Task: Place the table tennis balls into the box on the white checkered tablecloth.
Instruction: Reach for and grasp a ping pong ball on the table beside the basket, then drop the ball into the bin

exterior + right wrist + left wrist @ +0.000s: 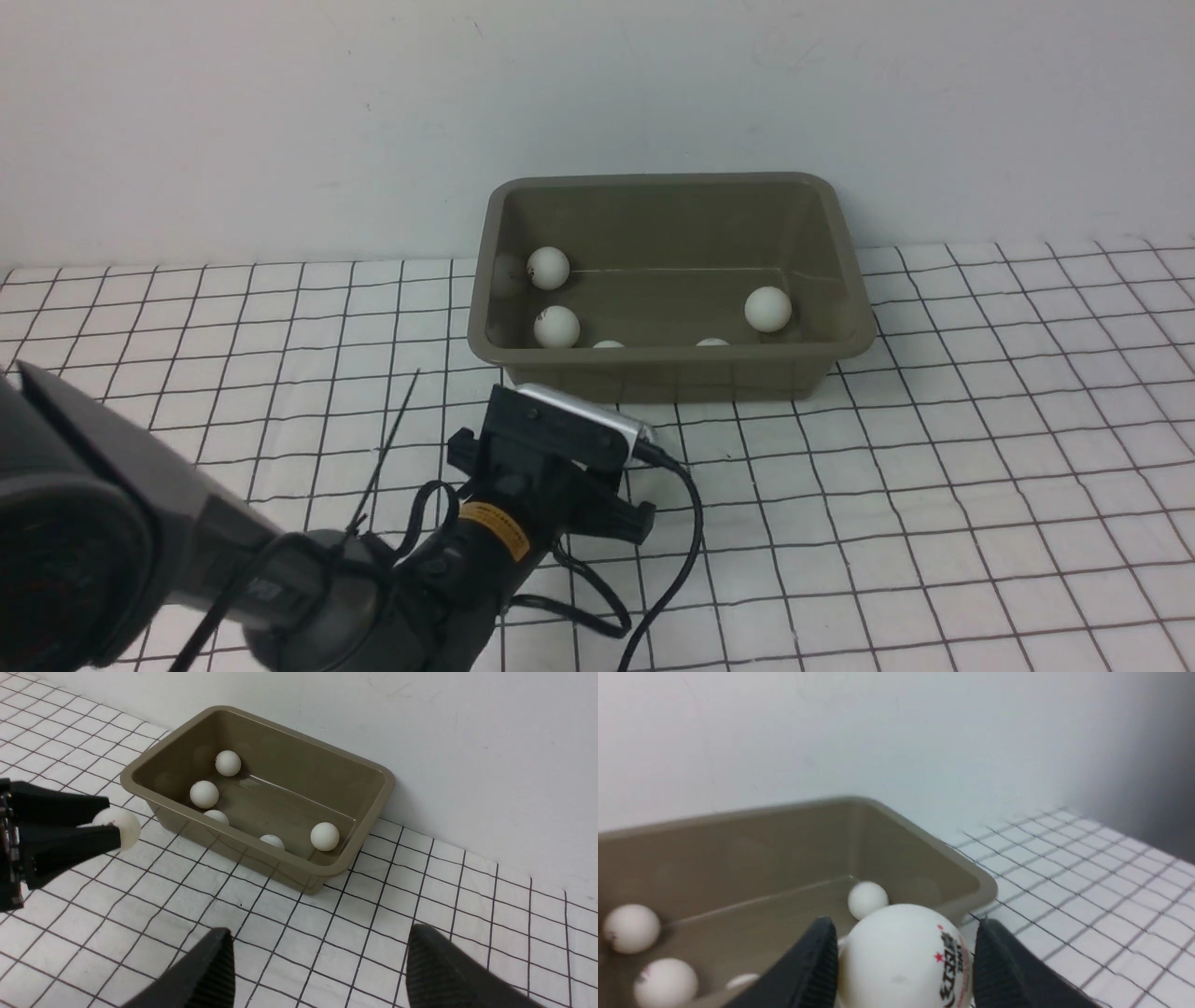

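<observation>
The olive-grey box stands on the white checkered tablecloth against the wall. Several table tennis balls lie inside, among them one at the right and one at the far left. My left gripper is shut on another table tennis ball with a dark printed logo. It holds the ball above the cloth just in front of the box's near left rim. In the front view the left wrist hides these fingers. My right gripper is open over bare cloth, nearer me than the box.
A plain white wall rises directly behind the box. A black cable loops from the left wrist over the cloth. Checkered cloth stretches to the right of the box and to its left.
</observation>
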Available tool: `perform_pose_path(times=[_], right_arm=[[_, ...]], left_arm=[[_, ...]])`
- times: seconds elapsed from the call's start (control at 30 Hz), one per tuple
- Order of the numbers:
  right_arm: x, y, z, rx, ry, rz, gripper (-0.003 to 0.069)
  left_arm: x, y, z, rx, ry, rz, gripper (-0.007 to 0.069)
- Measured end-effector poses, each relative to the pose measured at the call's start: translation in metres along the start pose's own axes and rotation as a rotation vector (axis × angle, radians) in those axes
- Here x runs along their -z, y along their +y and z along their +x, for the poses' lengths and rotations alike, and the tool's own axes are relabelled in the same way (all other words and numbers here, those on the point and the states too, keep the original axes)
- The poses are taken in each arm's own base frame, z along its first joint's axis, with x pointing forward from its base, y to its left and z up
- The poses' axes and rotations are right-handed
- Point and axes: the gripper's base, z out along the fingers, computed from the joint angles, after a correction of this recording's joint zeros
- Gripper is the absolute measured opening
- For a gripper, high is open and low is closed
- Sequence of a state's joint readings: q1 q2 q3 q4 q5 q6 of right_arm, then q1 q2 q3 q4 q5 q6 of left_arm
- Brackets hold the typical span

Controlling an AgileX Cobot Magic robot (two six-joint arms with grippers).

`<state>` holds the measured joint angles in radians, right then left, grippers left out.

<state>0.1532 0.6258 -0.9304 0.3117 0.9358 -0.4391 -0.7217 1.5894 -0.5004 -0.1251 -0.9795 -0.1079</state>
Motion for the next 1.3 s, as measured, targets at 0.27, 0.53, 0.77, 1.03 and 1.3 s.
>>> perform_pose_path(times=[0.27,0.53,0.77,1.03,1.3], right_arm=[[0.000,0.001,0.000,-0.011,-0.004,-0.012,0.0451],[0.000,0.002,-0.001,0.006,-0.009,-0.020,0.0451],[0.000,0.003,-0.001,0.013,-0.013,-0.028,0.0451],[0.000,0.005,-0.002,0.001,-0.025,-0.052,0.0451],[0.000,0.005,-0.003,-0.005,-0.028,-0.058,0.0451]], left_arm=[[-0.016,0.020,-0.020,-0.024,0.096,-0.053,0.0332],[-0.034,0.020,-0.024,-0.085,0.418,-0.056,0.0332],[-0.051,0.017,-0.052,-0.136,0.395,-0.046,0.0332],[-0.089,0.052,-0.074,-0.185,0.320,-0.114,0.0332],[-0.123,0.071,-0.036,-0.448,0.392,-0.018,0.0332]])
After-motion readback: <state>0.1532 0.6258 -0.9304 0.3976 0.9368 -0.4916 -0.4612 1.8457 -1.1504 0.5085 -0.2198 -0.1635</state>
